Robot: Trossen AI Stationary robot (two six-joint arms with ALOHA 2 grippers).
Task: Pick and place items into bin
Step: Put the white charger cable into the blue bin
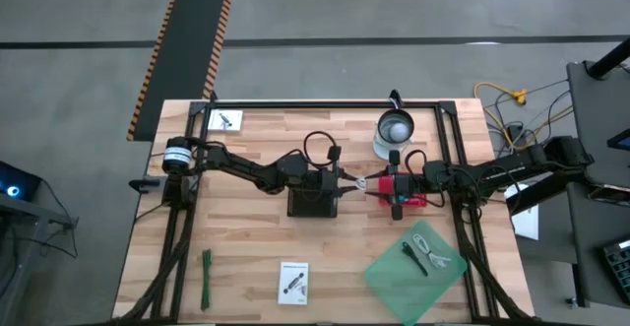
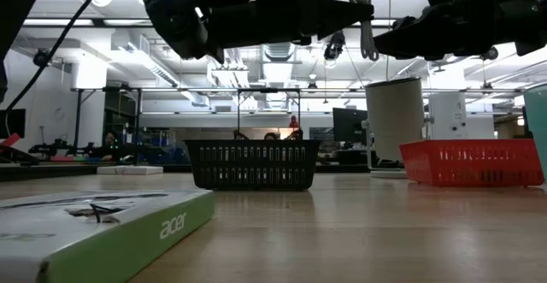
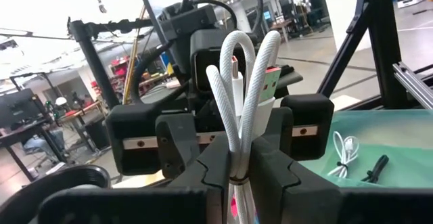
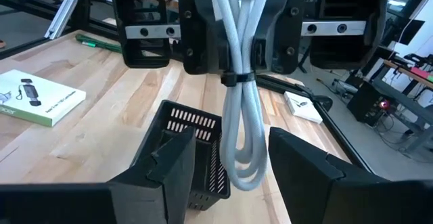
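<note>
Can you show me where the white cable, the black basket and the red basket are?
white cable (image 3: 243, 109): left wrist view, on the looped bundle.
black basket (image 2: 252, 165): low view, on its front mesh wall.
red basket (image 2: 472, 163): low view, on its front wall.

bundled white cable: lower loop hidden behind left gripper's fingers | white printed card near table's front edge: print too small to read
</note>
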